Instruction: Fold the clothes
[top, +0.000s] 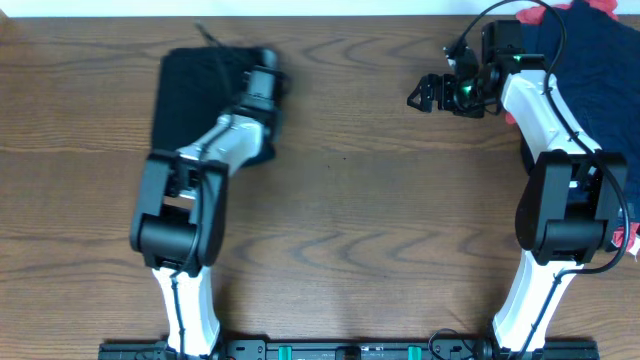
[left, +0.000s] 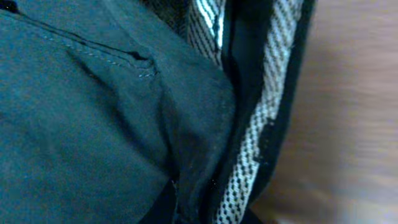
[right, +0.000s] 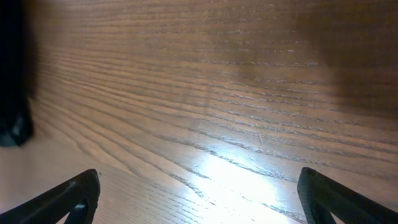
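Wood surface (top: 380, 200). Black shorts (top: 190, 90) lie flat on it at far left, folded into a rough rectangle. Dark blue cloth pile (top: 590, 50) sits in the far right corner, by the right arm. Left hand (top: 266, 80) is down on the shorts' right edge. Its wrist view is black cloth plus whitish mesh lining (left: 255, 137) and bare wood, with no fingers visible, so can't tell if it's gripping. Right hand (top: 425, 93) is over bare wood, well apart from the shorts, fingers (right: 74, 193) spread wide, holding nothing.
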